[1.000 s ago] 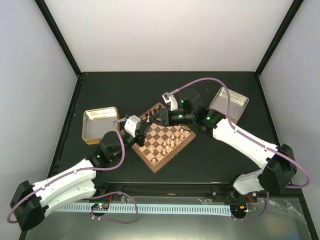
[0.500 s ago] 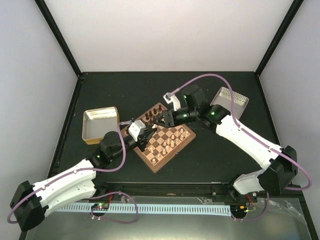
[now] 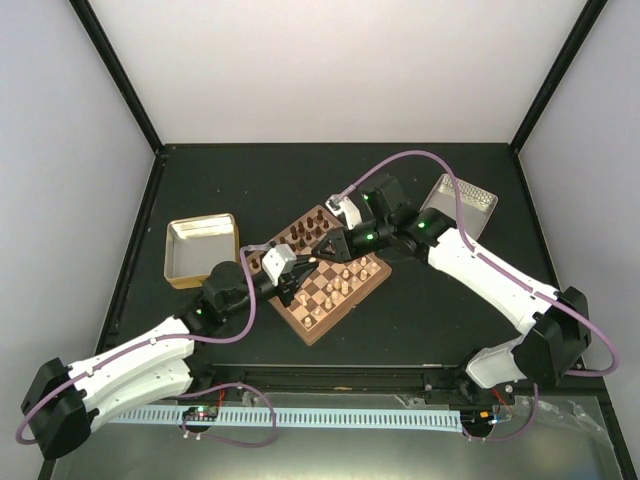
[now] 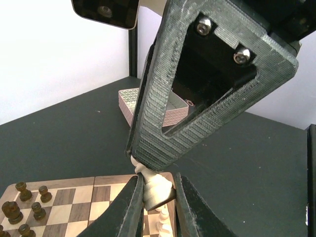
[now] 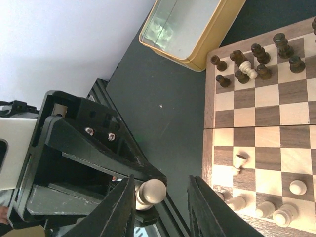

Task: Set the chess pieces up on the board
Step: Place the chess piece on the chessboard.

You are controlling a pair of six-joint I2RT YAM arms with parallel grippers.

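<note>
Since the earlier frame the left gripper (image 4: 156, 181) has shifted only slightly over the left part of the board (image 5: 291, 118), and the right gripper (image 5: 161, 185) has stayed close to it there. The left gripper is clenched on a pale chess piece (image 4: 157, 191), carried above the board rather than standing on it. The right gripper is released: its two fingers (image 5: 205, 212) stand parted on either side of that piece, one close beside it and the other with a clear gap. In the left wrist view one ribbed finger of the right gripper fills the upper centre, its tip at the top of the piece; whether it touches cannot be told. On the board, dark pieces (image 3: 300, 232) cluster along the upper-left edge, with one pale piece lying among them. More pale pieces (image 3: 345, 278) stand scattered over the right-hand squares, one of them tilted. The board sits cornerwise at the middle of the dark worktop (image 3: 240, 180). A yellowish tray (image 3: 200, 248) lies just left of it, and a pinkish bin (image 3: 458, 205) stands to the upper right, behind the right arm.
</note>
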